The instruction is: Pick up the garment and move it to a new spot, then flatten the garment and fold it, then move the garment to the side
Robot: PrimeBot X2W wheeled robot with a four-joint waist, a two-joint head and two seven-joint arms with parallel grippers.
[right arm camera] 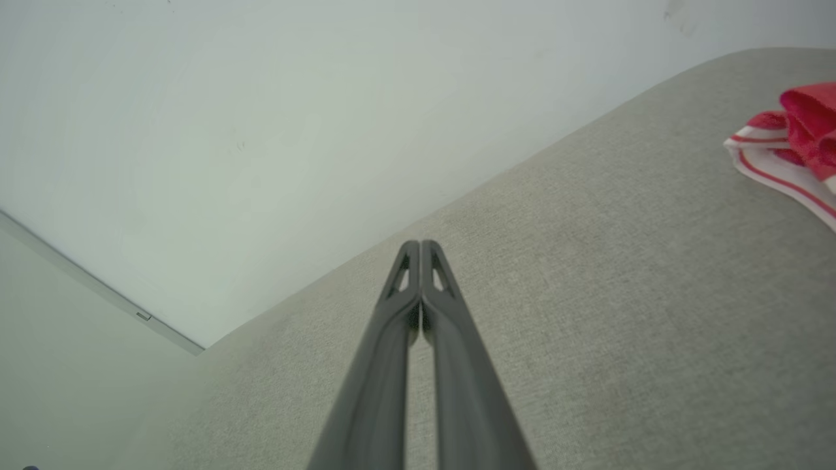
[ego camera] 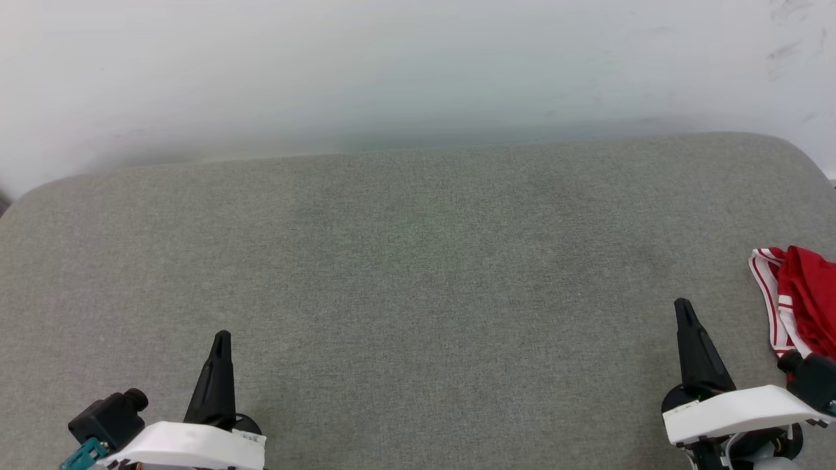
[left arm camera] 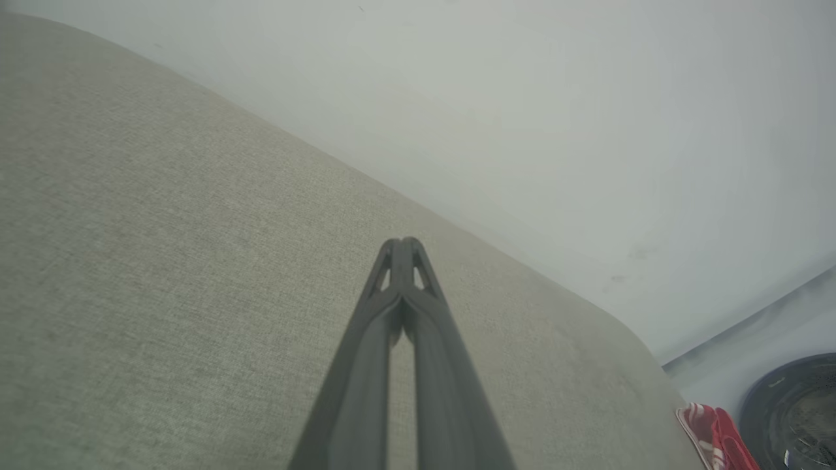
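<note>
The left gripper (left arm camera: 403, 243), two long dark fingers pressed together on nothing, hangs over the grey woven-fabric tabletop (ego camera: 418, 274), well apart from the garment. The right gripper (right arm camera: 420, 243) is likewise pressed tight and empty, near the garment but not touching it. The red jersey-style garment (ego camera: 806, 294) with red-and-white striped trim lies bunched on the tabletop, at its edge on the robot's right. Beyond the garment stands a pale wall (ego camera: 418, 72).

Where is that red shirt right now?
In the head view the red-and-white garment lies bunched at the far right edge of the grey padded surface, just right of the right gripper and not held by it.
</note>
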